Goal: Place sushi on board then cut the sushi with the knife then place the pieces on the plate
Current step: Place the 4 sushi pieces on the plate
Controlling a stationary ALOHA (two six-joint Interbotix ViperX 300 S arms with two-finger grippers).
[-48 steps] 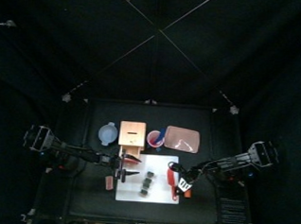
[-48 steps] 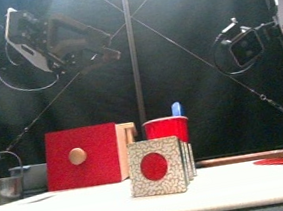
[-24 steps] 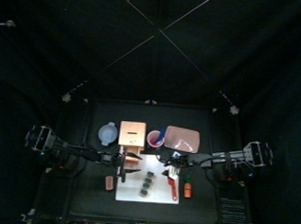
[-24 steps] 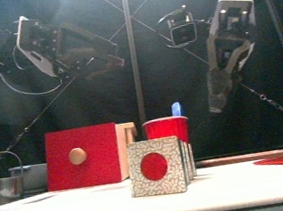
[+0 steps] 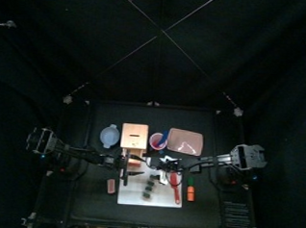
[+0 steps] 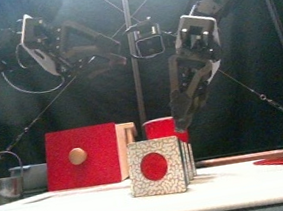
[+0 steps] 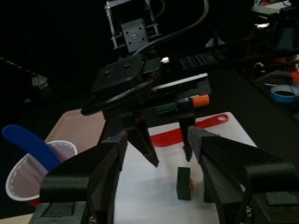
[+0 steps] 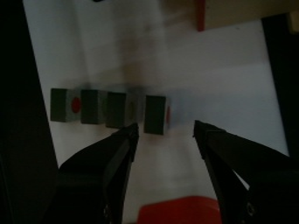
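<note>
Transfer step: right gripper (image 8: pixel 163 131), jaws wide, above the apparently cut sushi (image 8: pixel 111 107) on the board (image 8: pixel 152 52), should next descend and close on one end; left gripper (image 7: pixel 163 144) hovers, jaws apart.

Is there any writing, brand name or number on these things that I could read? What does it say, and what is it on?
None: no word, number or sign can be read on anything on the table.
The sushi roll bears only a red dot on its end.
The wooden box has a plain red front with a round knob.
The red cup, white cutting board and pink tray show no print.
</note>
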